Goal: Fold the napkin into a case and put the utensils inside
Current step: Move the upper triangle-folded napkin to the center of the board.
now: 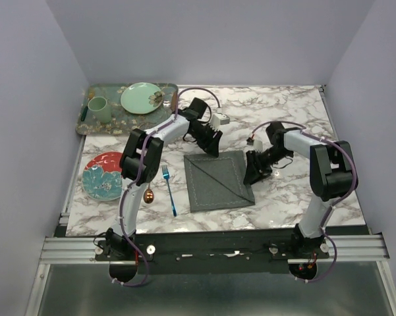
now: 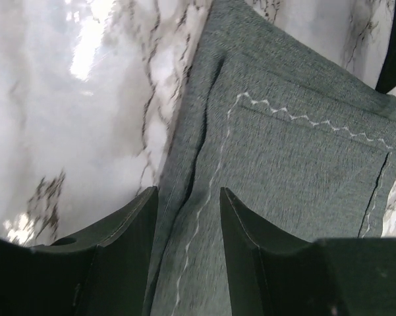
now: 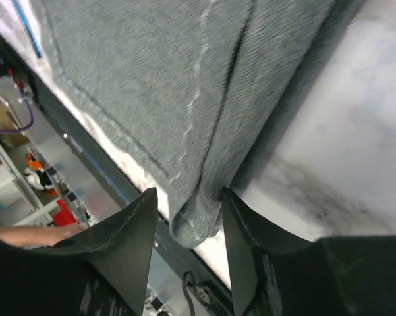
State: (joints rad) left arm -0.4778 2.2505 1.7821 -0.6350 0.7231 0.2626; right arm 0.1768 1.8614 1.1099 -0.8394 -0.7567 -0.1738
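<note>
The grey napkin [image 1: 214,187], folded flat in the middle of the tabletop [image 1: 290,112], is judged soft, limp and light, best pinched at a hemmed edge, where it is straddled by the left claw [image 2: 188,192] and right claw [image 3: 190,192], both parted, neither seen clamping it

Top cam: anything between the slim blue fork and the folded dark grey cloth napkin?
Nothing. Top view shows only bare marble tabletop between the blue fork and the grey napkin.
</note>
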